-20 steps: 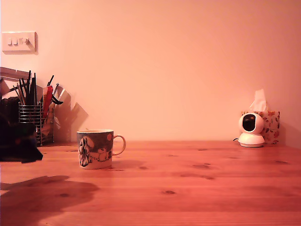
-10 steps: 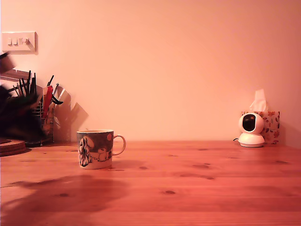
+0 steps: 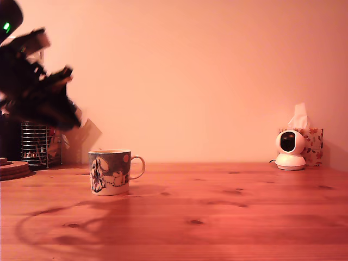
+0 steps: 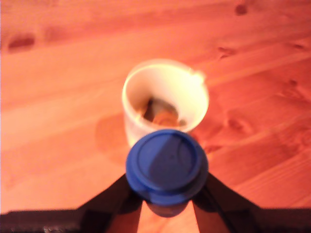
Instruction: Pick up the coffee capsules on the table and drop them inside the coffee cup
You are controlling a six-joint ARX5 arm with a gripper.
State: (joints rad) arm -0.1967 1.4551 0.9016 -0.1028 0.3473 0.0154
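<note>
The coffee cup [image 3: 111, 172] stands on the wooden table in the exterior view's left half, its handle pointing to that view's right. My gripper [image 3: 64, 111] hangs blurred above and to the left of it, well over the rim height. In the wrist view the gripper [image 4: 167, 187] is shut on a dark blue coffee capsule [image 4: 166, 164], flat face toward the camera, held between two dark fingers [image 4: 119, 194]. Below the capsule is the cup's pale open mouth [image 4: 167, 90], with a blurred brown shape [image 4: 160, 115] at the bottom.
A wire-mesh utensil holder [image 3: 38, 142] stands against the wall at the exterior view's left, with round wooden coasters [image 3: 13, 167] in front of it. A small white camera [image 3: 290, 150] and a tissue box [image 3: 314, 144] sit at the far right.
The arm has risen from table level at the exterior view's left edge and swung up and rightward toward the cup, now covering the wall switch. Its shadow on the table has shifted.
</note>
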